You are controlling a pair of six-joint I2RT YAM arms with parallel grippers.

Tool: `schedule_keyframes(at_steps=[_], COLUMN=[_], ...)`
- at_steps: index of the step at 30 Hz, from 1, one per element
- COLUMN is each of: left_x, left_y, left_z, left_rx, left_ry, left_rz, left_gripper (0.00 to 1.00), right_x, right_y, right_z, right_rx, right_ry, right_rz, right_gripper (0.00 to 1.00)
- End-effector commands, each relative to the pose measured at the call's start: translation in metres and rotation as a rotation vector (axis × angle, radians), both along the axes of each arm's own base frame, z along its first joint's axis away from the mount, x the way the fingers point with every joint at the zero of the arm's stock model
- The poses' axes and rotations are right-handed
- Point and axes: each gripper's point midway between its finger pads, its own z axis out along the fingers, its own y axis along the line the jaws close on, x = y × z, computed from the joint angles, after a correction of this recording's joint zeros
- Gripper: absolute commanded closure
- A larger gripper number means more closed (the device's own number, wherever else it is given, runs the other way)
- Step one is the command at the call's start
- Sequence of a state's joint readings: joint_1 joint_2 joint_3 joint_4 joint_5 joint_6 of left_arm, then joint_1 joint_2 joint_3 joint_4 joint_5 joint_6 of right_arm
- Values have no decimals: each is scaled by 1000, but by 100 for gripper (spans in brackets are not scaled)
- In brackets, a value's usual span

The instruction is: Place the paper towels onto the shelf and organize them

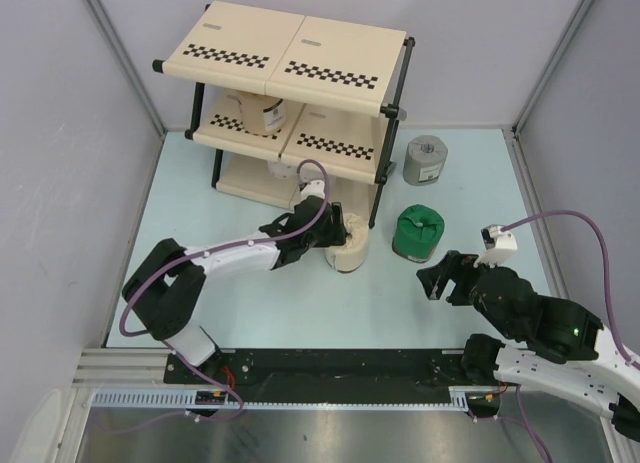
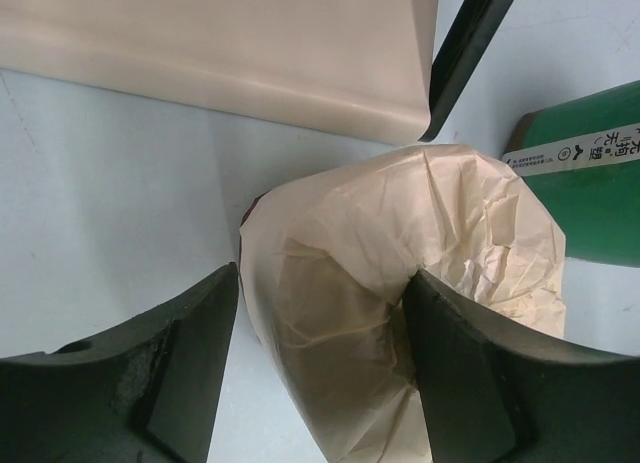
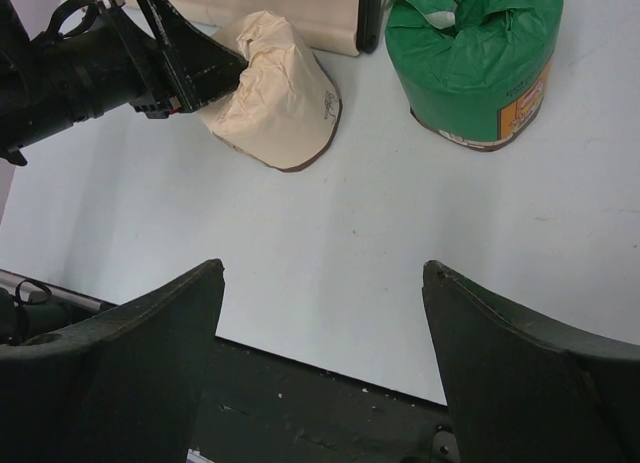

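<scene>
While the jaws of the left gripper (image 2: 322, 275) straddle the wall of the tan paper towel roll (image 2: 450, 223), one finger in its core hollow, grip unconfirmed, that roll, just before the shelf (image 1: 290, 53), looks light, soft and crushable, best pinched gently there; the right gripper (image 3: 320, 273) gapes empty, further out.

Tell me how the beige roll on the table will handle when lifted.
Probably soft: the beige roll has crinkled wrap folded into its hole, so may squash. Being paper, likely light for its bulk. On its side it could roll.
</scene>
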State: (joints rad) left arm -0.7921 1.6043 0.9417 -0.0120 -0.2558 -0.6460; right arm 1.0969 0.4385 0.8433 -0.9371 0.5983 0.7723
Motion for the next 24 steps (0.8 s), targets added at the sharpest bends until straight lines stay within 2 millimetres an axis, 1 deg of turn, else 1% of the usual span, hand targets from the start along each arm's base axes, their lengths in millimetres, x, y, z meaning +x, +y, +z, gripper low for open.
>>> schedule_keyframes(at_steps=[1,4,12,13,18,19,20,22,24], left_x=[-3,-3,-9,-9,-14,-15,-17,-17,-18], left_y=[-6,-9,-13,-14,-13,-13,-13,-11,-9], left_z=[-6,-7,-3,1,7,15,16,25,40], left_rx=[37,38,8,-7,-39,-52,-56,-71,-94], left_ry=[23,29,25,16,10,-3,-4,-20,-49], left_rz=[-33,-39,-73,-75,-85,-86,-88,-84,-79], left_gripper=[29,31,41,43,48,49,50,51,50], right_x=[2,2,1,1,1,1,0,1,1], right_y=[-3,-4,-3,-3,-4,-4,-4,-5,-5], right_z=[4,4,4,4,5,5,4,4,5], right_rx=[18,21,22,24,32,31,31,31,30], right_ry=[-14,-16,-14,-14,-16,-15,-15,-16,-16], right_rz=[-27,-29,-27,-29,-29,-29,-29,-31,-32], right_gripper=[15,15,15,15,15,15,15,15,15])
